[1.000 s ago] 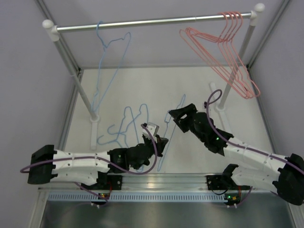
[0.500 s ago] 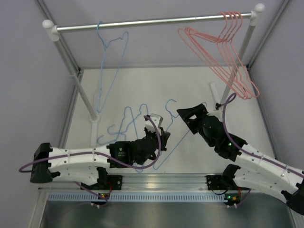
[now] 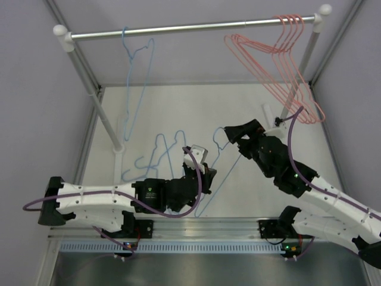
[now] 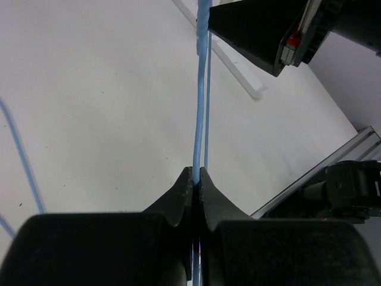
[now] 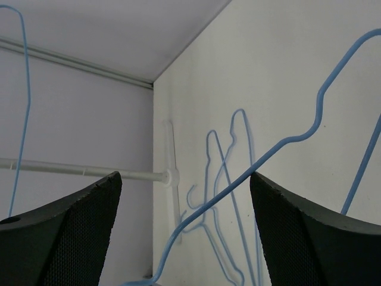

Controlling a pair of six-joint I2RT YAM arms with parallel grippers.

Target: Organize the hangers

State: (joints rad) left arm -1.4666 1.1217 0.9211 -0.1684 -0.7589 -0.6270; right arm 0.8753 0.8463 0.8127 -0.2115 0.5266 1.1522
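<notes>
Pinching a light blue hanger (image 4: 201,89) by its wire, the left gripper (image 4: 196,173) was pressed shut over the tabletop (image 3: 178,107).
The right gripper (image 5: 185,174) stood spread beside its hook (image 3: 218,134); other blue hangers (image 3: 156,156) lay on the tabletop, and pink hangers (image 3: 280,77) hung from the rail (image 3: 190,27).

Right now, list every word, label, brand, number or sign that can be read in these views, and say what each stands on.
None can be read.
Small pale mark on the left arm's black joint housing: too small to read.
Small red patch on the black right gripper: no letters visible.
Thin light blue wire hangers, pink-red wire hangers, silver metal rail: no text.
</notes>
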